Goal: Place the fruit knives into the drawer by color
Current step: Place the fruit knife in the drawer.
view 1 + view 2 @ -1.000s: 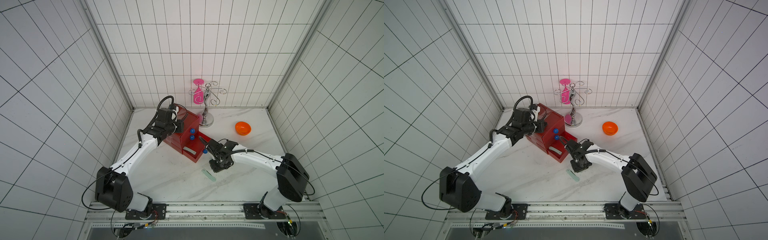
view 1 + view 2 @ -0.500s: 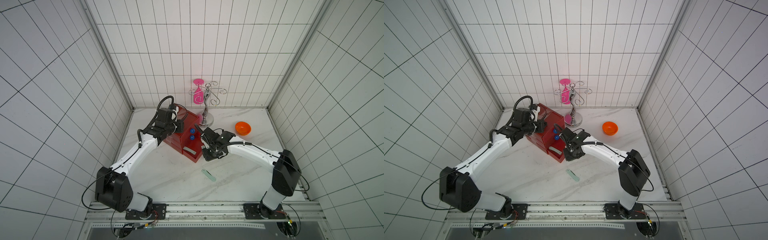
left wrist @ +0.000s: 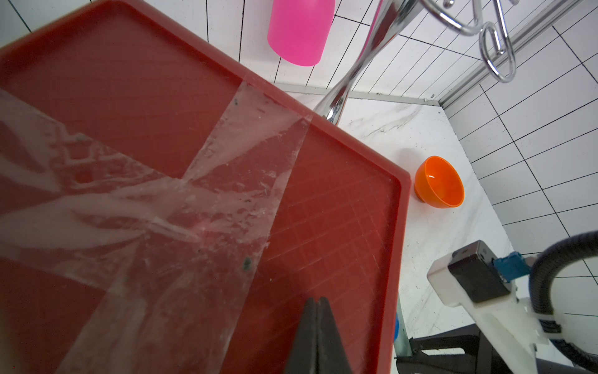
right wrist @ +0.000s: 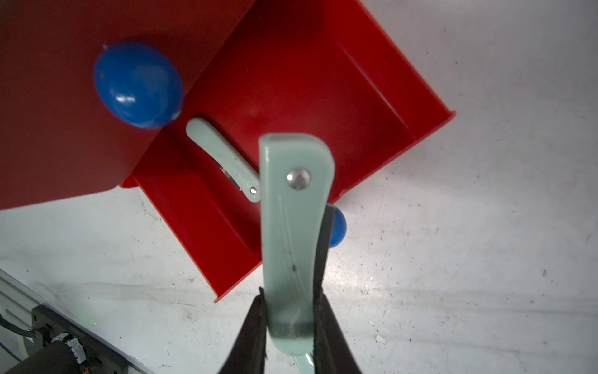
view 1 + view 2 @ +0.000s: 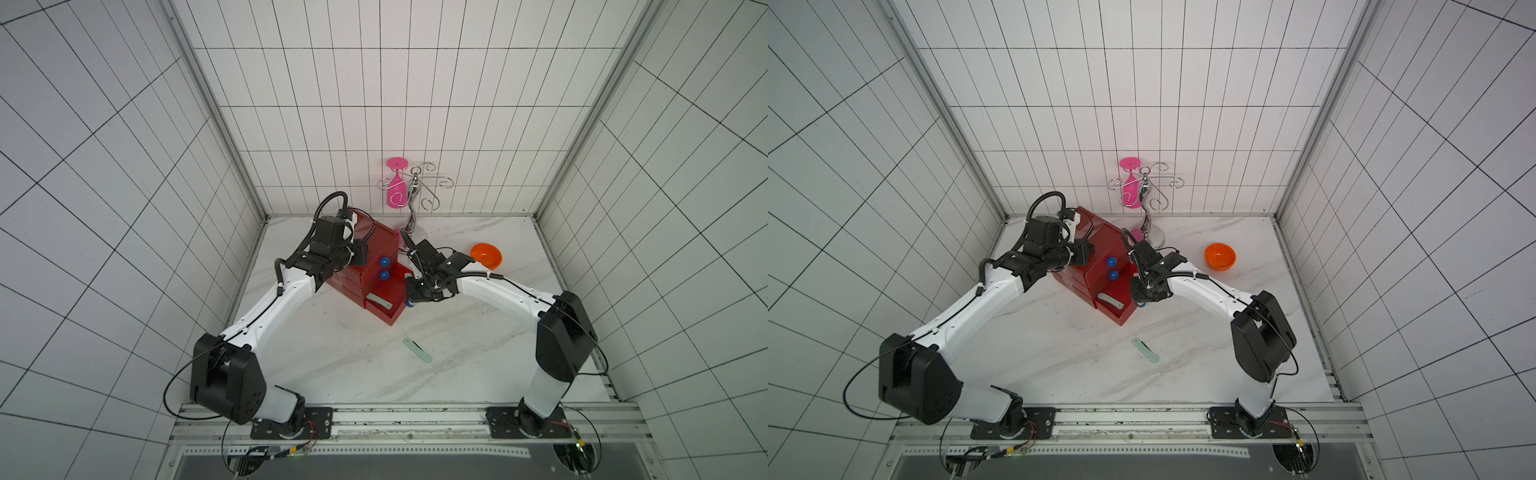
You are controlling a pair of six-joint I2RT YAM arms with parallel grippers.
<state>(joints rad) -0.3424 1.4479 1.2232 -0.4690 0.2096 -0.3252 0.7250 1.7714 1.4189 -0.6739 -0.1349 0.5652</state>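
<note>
Fruit knives in view number three, all mint green. My right tool (image 4: 289,301) is clamped on the held knife (image 4: 294,226), pinching it by its long edges near one end, so the riveted end sticks out past the fingertips. It hangs above the front part of the pulled-out bottom drawer (image 4: 307,81), near that drawer's lower knob (image 4: 337,226). A second knife (image 4: 220,152) lies flat inside this drawer, toward the back, close to the chest front. A third knife (image 5: 417,350) lies on the white marble desk (image 5: 332,365), well apart from the red chest (image 5: 376,239). The two upper drawers are pushed in, their blue upper knobs (image 5: 385,261) showing. My left tool (image 3: 316,302) has its fingers pressed together, empty, over the taped top of the chest; whether the tips touch it I cannot tell. An orange bowl (image 5: 486,255) stands on the desk beyond my right arm.
</note>
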